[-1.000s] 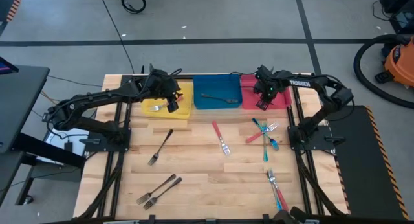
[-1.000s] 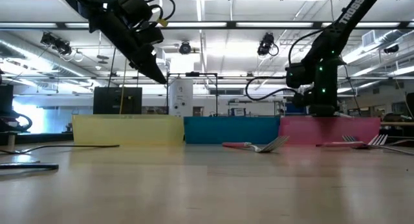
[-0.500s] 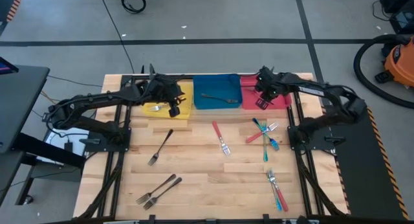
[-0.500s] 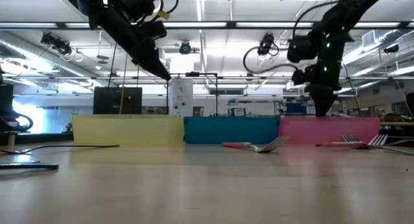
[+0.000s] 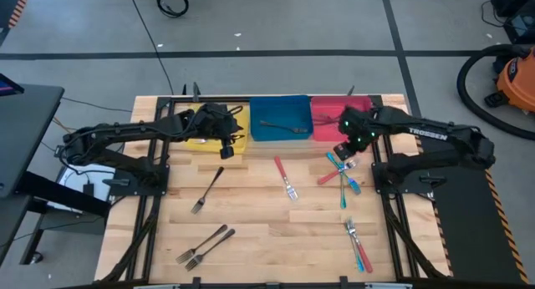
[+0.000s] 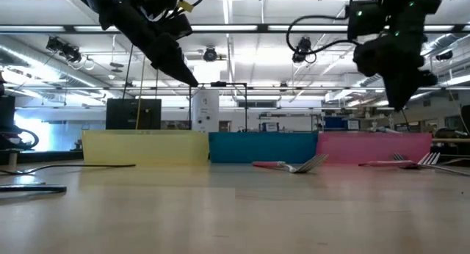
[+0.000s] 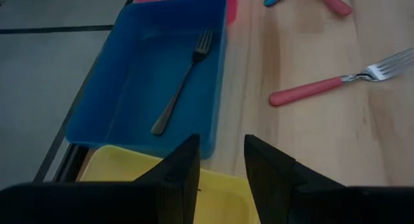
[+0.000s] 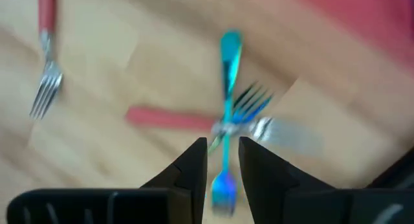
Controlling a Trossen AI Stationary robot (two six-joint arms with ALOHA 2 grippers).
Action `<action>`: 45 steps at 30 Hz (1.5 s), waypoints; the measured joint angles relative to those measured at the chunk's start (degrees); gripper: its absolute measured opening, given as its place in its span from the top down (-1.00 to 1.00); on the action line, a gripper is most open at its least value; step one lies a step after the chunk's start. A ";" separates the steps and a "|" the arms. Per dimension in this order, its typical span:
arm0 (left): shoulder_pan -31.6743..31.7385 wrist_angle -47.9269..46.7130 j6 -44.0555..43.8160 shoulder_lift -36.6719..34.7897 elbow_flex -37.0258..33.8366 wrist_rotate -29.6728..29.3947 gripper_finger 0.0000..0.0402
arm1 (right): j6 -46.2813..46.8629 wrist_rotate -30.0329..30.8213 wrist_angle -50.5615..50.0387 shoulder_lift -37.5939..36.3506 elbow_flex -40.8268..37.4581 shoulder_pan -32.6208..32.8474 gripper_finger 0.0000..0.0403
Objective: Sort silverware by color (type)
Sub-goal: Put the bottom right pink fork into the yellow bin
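The silverware lies spread over the table. A grey fork (image 5: 284,127) lies in the blue bin (image 5: 257,122) and also shows in the left wrist view (image 7: 184,81). A red-handled fork (image 5: 284,179) lies mid-table. Crossed teal and red forks (image 5: 341,172) lie below my right gripper (image 5: 343,149), which hovers open and empty above them; the right wrist view shows them (image 8: 228,88). My left gripper (image 5: 224,149) hovers open and empty over the yellow bin's near edge (image 5: 238,145).
A grey fork (image 5: 207,189) and two more grey forks (image 5: 203,245) lie at the near left. Teal and red forks (image 5: 358,245) lie at the near right. The red bin (image 5: 322,124) stands to the right of the blue one, at the far edge.
My right gripper has gone from over the red bin toward the table's near edge and now hangs above the crossed teal and red forks. My left gripper has shifted slightly toward the near edge over the yellow bin. No silverware has moved.
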 joint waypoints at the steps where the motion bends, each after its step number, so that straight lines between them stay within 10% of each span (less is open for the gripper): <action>1: 0.02 -0.02 -0.04 0.00 0.00 0.02 0.40 | 2.19 -0.43 -0.76 -0.58 0.00 2.35 0.52; 24: -0.18 -0.07 -3.06 0.00 0.00 -0.02 0.40 | 63.34 8.93 13.41 5.28 0.00 62.58 0.52; 45: -0.18 -0.09 -10.50 0.00 0.00 0.04 0.40 | 86.67 6.69 21.39 26.77 0.00 78.99 0.51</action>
